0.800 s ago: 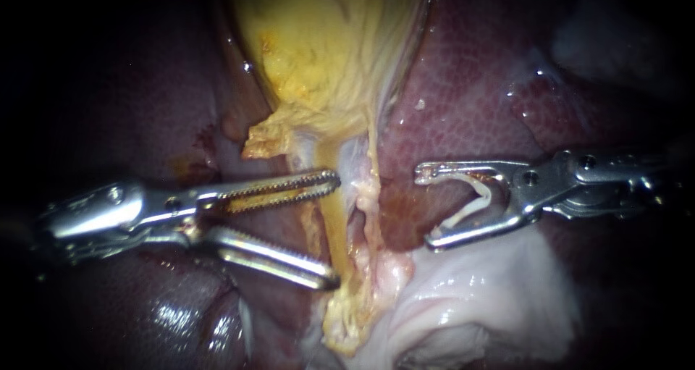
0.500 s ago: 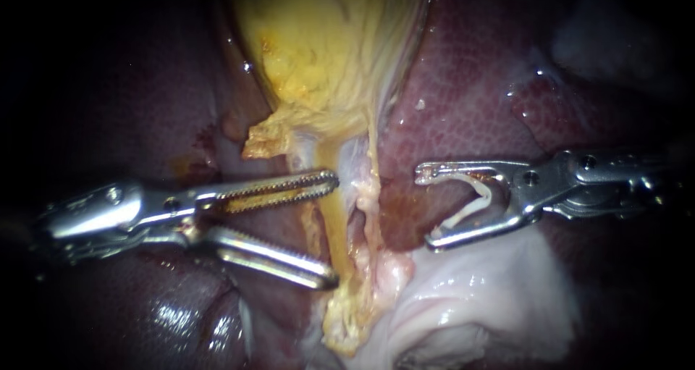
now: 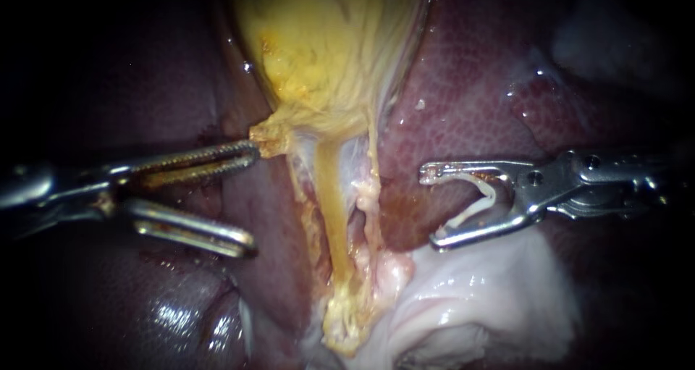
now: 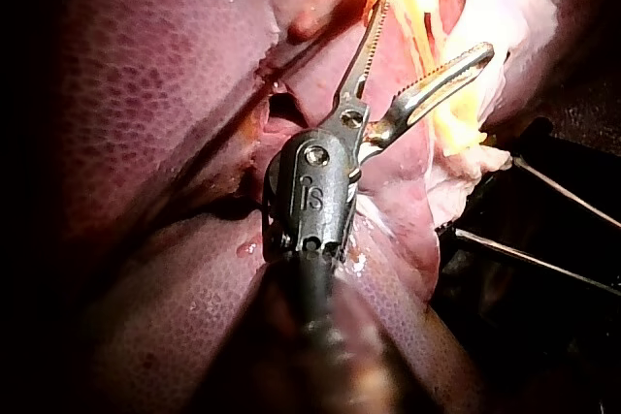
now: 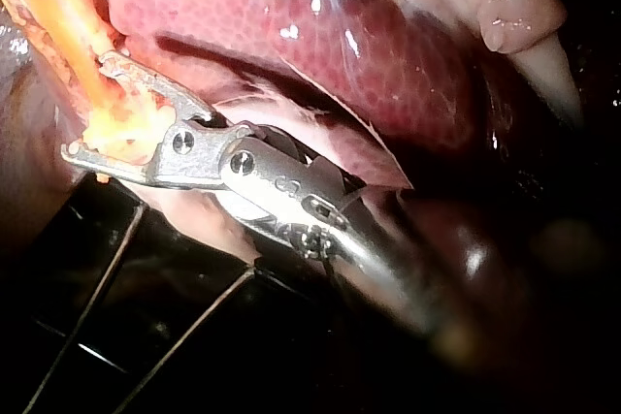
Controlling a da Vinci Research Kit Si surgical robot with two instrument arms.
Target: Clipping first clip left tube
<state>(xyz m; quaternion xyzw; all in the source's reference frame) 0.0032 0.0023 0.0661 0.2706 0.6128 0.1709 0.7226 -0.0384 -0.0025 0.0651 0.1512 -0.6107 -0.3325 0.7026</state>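
left instrument (image 3: pixel 253 198) backed off tube (image 3: pixel 329 189) | right instrument (image 3: pixel 432 207) carries clip (image 3: pixel 469 213) | liver (image 3: pixel 463 102) wet

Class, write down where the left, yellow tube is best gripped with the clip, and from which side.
Probably the bare middle stretch of the tube, below the gallbladder, where it runs nearly upright and looks cleanest. Come level from the endoscope view's right: the right instrument holds a clip in its jaws, mouth facing the tube crosswise.
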